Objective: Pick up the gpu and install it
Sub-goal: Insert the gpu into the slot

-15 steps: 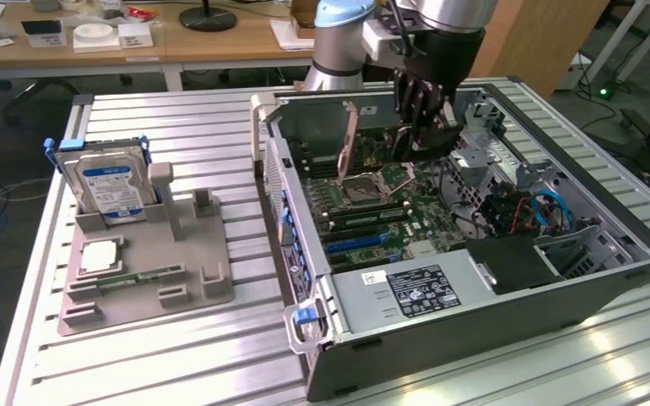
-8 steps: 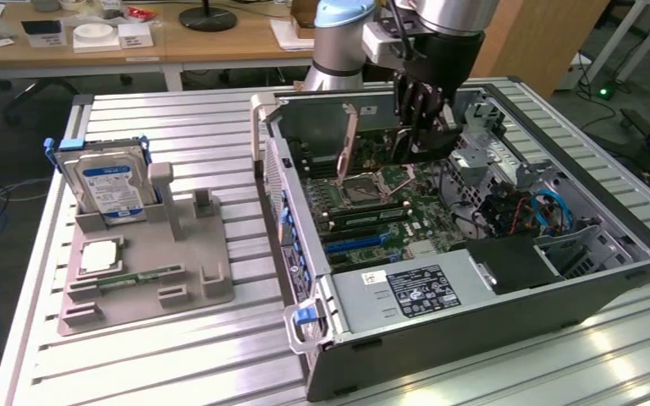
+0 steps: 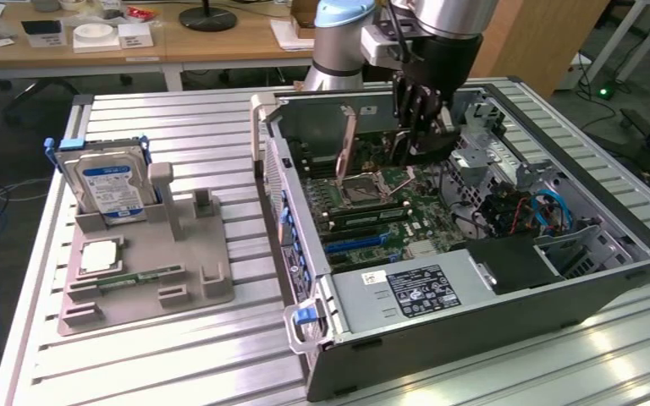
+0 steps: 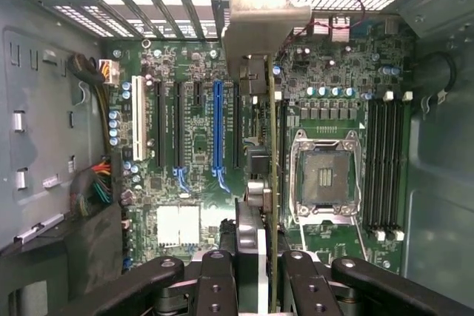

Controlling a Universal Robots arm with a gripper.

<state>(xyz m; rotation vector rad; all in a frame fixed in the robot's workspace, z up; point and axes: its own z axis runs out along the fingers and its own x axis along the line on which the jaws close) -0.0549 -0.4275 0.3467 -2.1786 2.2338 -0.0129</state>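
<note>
The gripper (image 4: pixel 263 268), partly closed, clamps the gpu (image 4: pixel 271 138) edge-on inside the open computer case (image 3: pixel 596 279), toward its far end, above the motherboard (image 4: pixel 192 153) beside the blue slot (image 4: pixel 218 131) — not seated. If the card is tilted or offset, its edge could miss the slot — or its bracket (image 4: pixel 259 27) could snag the case wall.

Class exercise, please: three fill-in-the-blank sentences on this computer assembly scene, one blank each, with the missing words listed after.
1. The gripper holds the gpu inside the open computer ____.
2. On the grey tray, the hard drive stands ____.
3. On the motherboard, besides the black slots and the white slot, one slot is ____.
Missing words: case; upright; blue.
</note>
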